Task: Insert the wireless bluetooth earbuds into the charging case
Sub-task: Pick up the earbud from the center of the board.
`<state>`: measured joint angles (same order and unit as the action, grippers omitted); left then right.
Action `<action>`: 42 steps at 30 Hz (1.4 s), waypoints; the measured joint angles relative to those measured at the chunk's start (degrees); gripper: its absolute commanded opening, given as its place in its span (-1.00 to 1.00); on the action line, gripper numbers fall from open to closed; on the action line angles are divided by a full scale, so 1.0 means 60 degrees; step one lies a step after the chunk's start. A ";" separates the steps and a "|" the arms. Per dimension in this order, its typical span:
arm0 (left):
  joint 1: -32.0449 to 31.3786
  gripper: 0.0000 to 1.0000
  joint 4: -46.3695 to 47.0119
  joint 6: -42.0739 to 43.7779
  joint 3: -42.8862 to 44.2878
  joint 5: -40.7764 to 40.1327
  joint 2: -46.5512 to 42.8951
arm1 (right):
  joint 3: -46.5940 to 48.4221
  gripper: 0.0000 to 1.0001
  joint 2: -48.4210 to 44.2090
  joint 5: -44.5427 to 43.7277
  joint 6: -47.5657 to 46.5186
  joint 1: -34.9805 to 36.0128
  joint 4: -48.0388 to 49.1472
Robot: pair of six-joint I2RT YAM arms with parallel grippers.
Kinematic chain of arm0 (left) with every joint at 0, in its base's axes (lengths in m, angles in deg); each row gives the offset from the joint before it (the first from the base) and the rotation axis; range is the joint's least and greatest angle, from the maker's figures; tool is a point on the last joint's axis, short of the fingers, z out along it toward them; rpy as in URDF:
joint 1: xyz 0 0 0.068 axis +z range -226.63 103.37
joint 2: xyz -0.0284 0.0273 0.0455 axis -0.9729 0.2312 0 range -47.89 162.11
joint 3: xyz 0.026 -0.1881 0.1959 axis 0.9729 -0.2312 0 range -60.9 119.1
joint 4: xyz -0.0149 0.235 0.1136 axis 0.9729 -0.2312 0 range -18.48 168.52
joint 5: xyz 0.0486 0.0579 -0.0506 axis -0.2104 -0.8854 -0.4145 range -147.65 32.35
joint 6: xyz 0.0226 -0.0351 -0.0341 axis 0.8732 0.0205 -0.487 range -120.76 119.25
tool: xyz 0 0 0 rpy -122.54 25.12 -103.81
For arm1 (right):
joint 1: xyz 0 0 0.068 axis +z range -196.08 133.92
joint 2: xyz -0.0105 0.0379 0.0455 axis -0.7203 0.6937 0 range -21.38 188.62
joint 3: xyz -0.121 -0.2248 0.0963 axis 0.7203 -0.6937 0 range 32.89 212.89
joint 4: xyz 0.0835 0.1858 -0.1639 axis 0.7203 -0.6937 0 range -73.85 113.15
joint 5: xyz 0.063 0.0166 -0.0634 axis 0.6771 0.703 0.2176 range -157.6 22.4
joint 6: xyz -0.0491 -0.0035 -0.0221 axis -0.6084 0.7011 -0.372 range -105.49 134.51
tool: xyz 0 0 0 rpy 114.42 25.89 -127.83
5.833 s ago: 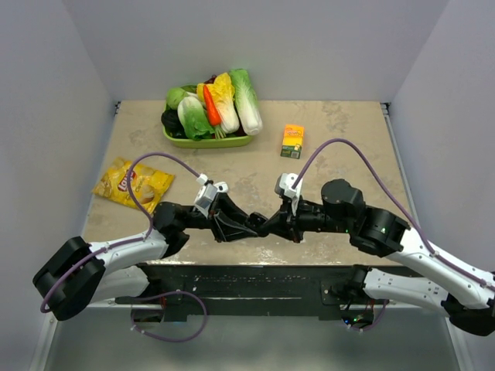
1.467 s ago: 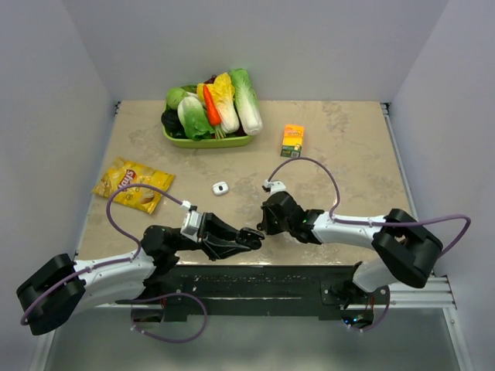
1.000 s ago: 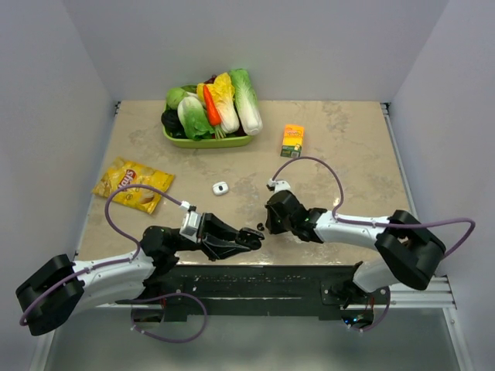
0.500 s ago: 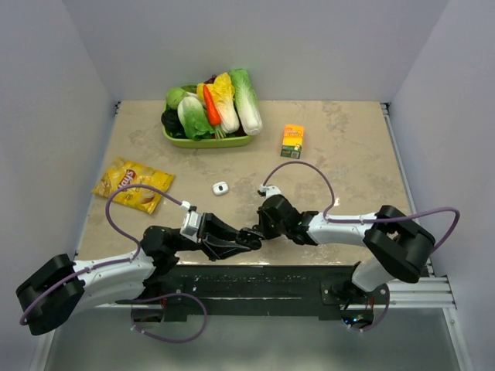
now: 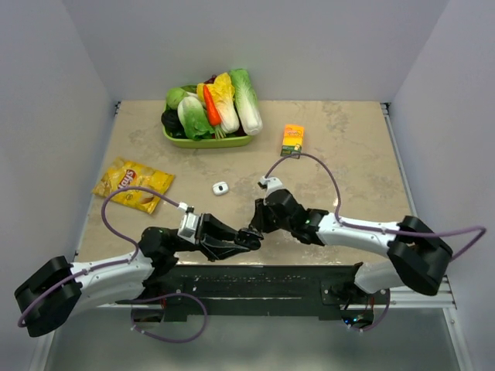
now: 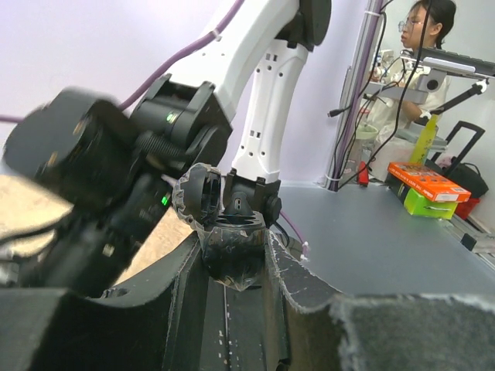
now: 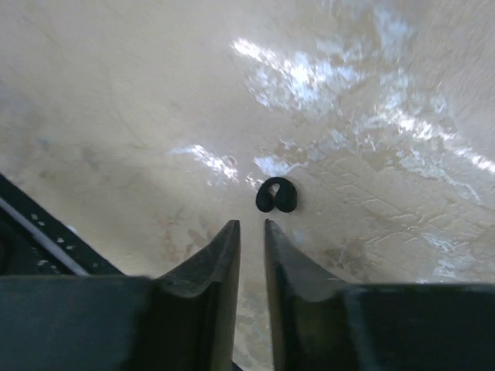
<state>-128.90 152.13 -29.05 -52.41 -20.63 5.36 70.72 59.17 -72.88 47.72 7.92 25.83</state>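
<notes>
The left jaws are clamped on the black charging case (image 6: 229, 239), lid open, at the near middle. Just right of it the right jaws stand slightly apart and empty, tips just short of a black earbud (image 7: 277, 195) lying on the surface (image 7: 371, 93). We judge that earbud tiny, light, hard, rounded and slippery, apt to roll or squirt out, so it wants a gentle pinch across its widest part. Counted left to right: one chips bag (image 5: 133, 184), one tray (image 5: 205, 143) of vegetables, one small white piece (image 5: 221, 188) (possibly an earbud, too small to tell), one case, one black earbud in view, one juice carton (image 5: 291, 141).
</notes>
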 measured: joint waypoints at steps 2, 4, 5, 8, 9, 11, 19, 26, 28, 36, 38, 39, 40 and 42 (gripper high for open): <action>0.0000 -1.00 0.0000 0.0062 0.0000 -0.0004 -0.0095 | 0.0007 -0.30 -0.0637 -0.0168 -0.0186 -0.0040 -0.0040; 0.0000 -1.00 0.0004 0.0084 0.0000 -0.0004 -0.0149 | 0.0091 -0.28 -0.0969 -0.0291 -0.0401 -0.0146 -0.0087; 0.0000 -1.00 0.0004 0.0084 0.0000 -0.0007 -0.0157 | 0.0153 -0.28 -0.0976 -0.0357 -0.0514 -0.0219 -0.0095; 0.0000 -1.00 0.0004 0.0091 0.0000 -0.0018 -0.0157 | 0.0415 -0.28 -0.0430 -0.0463 -0.0852 -0.0506 -0.0219; 0.0000 -1.00 0.0004 0.0091 -0.0004 -0.0029 -0.0153 | 0.0543 -0.27 -0.0076 -0.0452 -0.0965 -0.0583 -0.0299; -0.0007 -1.00 0.0004 0.0087 -0.0011 -0.0044 -0.0146 | 0.0769 -0.27 0.0630 -0.0444 -0.1133 -0.0699 -0.0401; -0.0051 -1.00 0.0000 0.0153 -0.0157 -0.0087 -0.0204 | 0.0947 -0.25 0.1745 -0.0117 -0.1446 -0.0736 -0.0426; -0.0051 -1.00 0.0004 0.0189 -0.0157 -0.0138 -0.0178 | 0.1027 -0.53 0.1971 0.0168 -0.1446 -0.0736 -0.0138; -0.0051 -1.00 0.0000 0.0186 -0.0157 -0.0138 -0.0124 | 0.1049 -0.55 0.2106 0.0302 -0.1443 -0.0736 -0.0058; -0.0051 -1.00 0.0000 0.0186 -0.0178 -0.0142 -0.0109 | 0.0452 -0.53 0.1687 0.0579 -0.1271 -0.0714 0.0306; -0.0051 -1.00 0.0000 0.0186 -0.0215 -0.0142 -0.0109 | 0.0182 -0.50 0.1443 0.0601 -0.1177 -0.0630 0.0353; -0.0051 -1.00 0.0000 0.0186 -0.0226 -0.0142 -0.0102 | 0.0055 -0.49 0.1333 0.0616 -0.1133 -0.0554 0.0379; -0.0051 -1.00 0.0000 0.0186 -0.0226 -0.0142 -0.0091 | -0.0025 -0.47 0.1242 0.0630 -0.1093 -0.0484 0.0375; -0.0051 -1.00 0.0004 0.0186 -0.0226 -0.0142 -0.0033 | -0.0178 -0.44 0.1049 0.0656 -0.0962 -0.0259 0.0324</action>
<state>-129.21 152.15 -27.93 -53.76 -21.48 5.17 69.65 65.46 -68.94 41.95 6.37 27.78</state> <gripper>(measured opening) 0.340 0.259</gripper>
